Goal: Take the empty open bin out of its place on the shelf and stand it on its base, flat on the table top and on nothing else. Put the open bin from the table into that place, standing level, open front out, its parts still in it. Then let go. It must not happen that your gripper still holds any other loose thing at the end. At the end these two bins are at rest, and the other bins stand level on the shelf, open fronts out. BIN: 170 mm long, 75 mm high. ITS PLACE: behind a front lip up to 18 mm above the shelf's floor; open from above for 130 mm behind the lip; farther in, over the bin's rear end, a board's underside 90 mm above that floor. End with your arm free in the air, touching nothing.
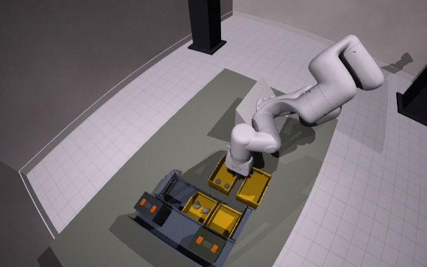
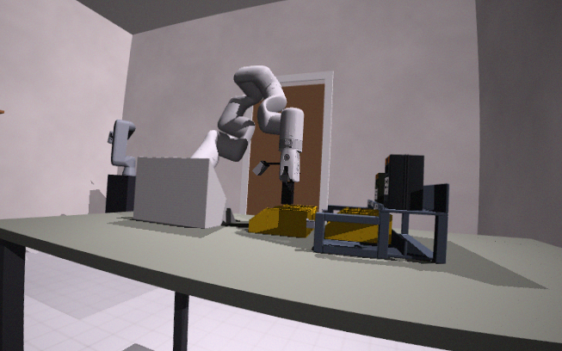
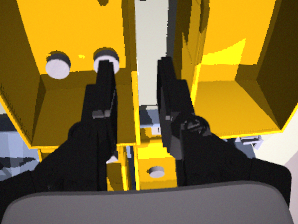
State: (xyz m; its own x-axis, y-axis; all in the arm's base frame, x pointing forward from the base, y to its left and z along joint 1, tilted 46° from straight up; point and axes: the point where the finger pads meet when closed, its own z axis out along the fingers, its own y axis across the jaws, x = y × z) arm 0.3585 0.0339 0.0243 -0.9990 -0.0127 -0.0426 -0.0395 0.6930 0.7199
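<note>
Two yellow open bins stand side by side on the table in front of the shelf. One bin (image 1: 222,177) holds two grey round parts (image 3: 80,64). The other bin (image 1: 254,189) is empty. My gripper (image 3: 136,78) points straight down over the wall between them. Its fingers stand partly open: the left finger is inside the bin with parts (image 3: 73,56), and the right finger is over the gap to the empty bin (image 3: 233,50). The fingertips are at about rim height in the side view (image 2: 287,197). The grey shelf (image 1: 191,212) has a vacant place at its left (image 1: 174,191).
Two more yellow bins sit in the shelf, one with grey parts (image 1: 199,206) and one that looks empty (image 1: 224,218). A black box (image 1: 152,208) and a dark green box (image 1: 208,245) stand on the shelf's top board. A white block (image 2: 176,192) stands at the arm's base.
</note>
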